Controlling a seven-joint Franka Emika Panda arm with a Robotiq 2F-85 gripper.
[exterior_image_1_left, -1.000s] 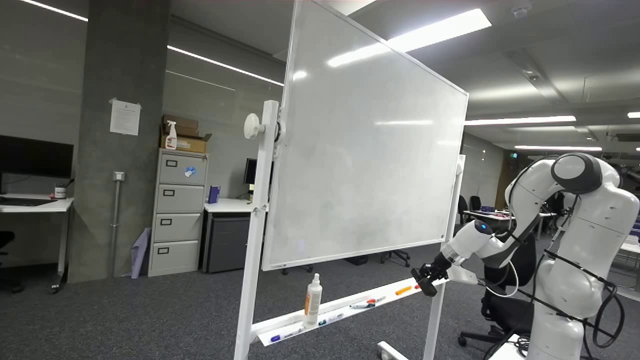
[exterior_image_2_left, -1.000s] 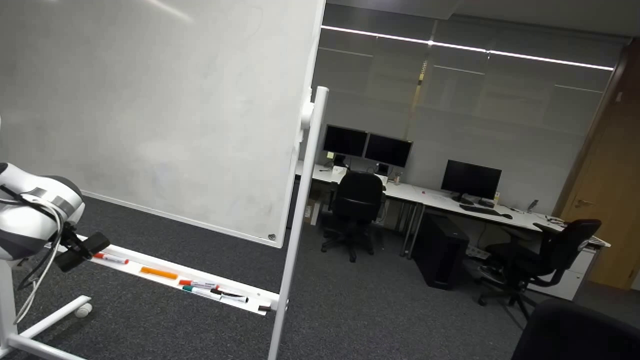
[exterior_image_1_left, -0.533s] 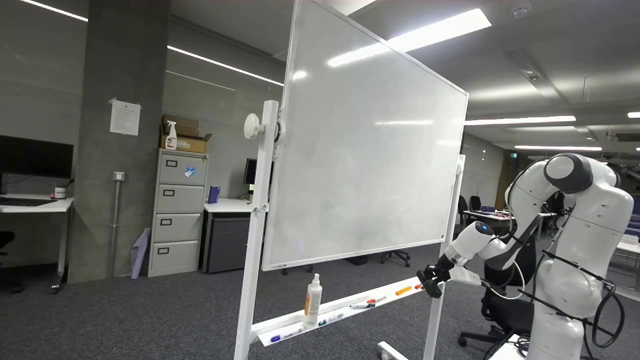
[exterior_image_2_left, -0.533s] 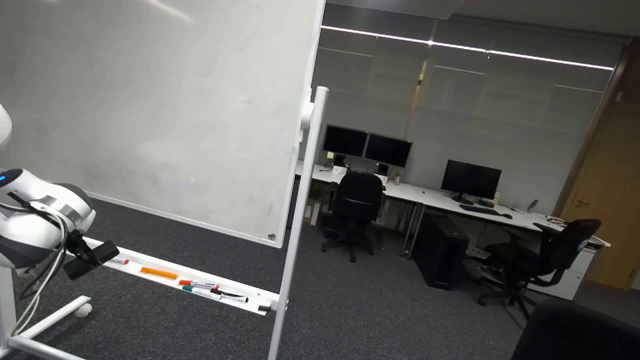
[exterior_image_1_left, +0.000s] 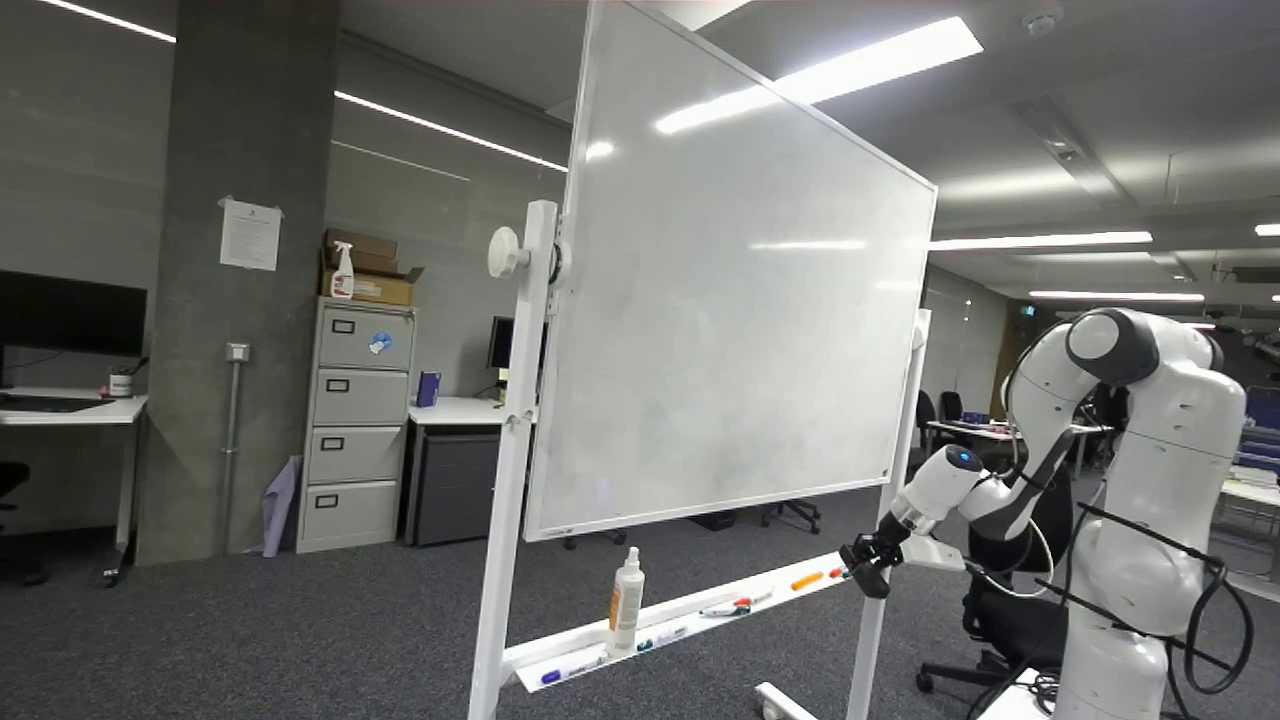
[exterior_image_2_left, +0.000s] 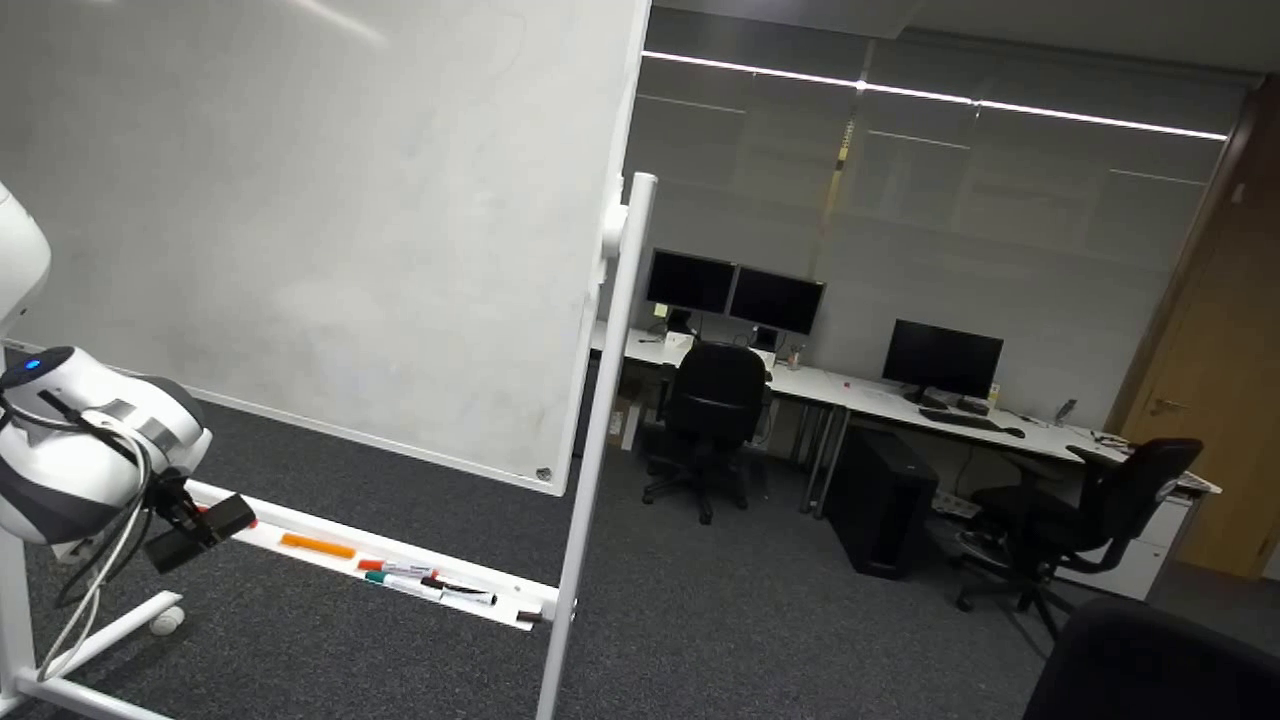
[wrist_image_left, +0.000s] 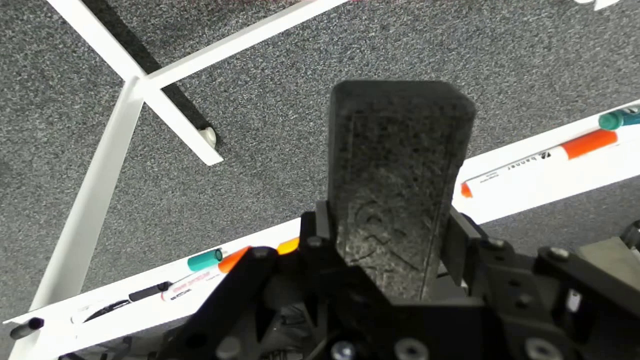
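My gripper (wrist_image_left: 387, 225) is shut on a dark block-shaped eraser (wrist_image_left: 400, 150) with a face drawn on its side. The fingers press on both sides of it, and the block sticks out past the fingertips. The eraser also shows at the gripper (exterior_image_1_left: 864, 570) in an exterior view, in front of the whiteboard's white tray (exterior_image_2_left: 515, 592). The tray holds an orange marker (exterior_image_2_left: 317, 545), a red marker (wrist_image_left: 530, 162), a green marker (exterior_image_2_left: 400, 583) and black markers. The eraser is apart from the large whiteboard (exterior_image_1_left: 730, 300), below its lower edge. The gripper hides part of the tray.
A clear bottle (exterior_image_1_left: 625, 605) stands upright on the tray, near a blue marker (exterior_image_1_left: 570, 672). White stand posts (exterior_image_2_left: 600, 440) hold the board, with wheeled feet below. An office chair (exterior_image_1_left: 1020, 610) is behind the arm. Loose cables (exterior_image_2_left: 110, 560) hang from the wrist.
The gripper, holding the eraser throughout, has shifted a little along the tray and slightly down, rightward in both exterior views. The arm's upper links have swung left in an exterior view.
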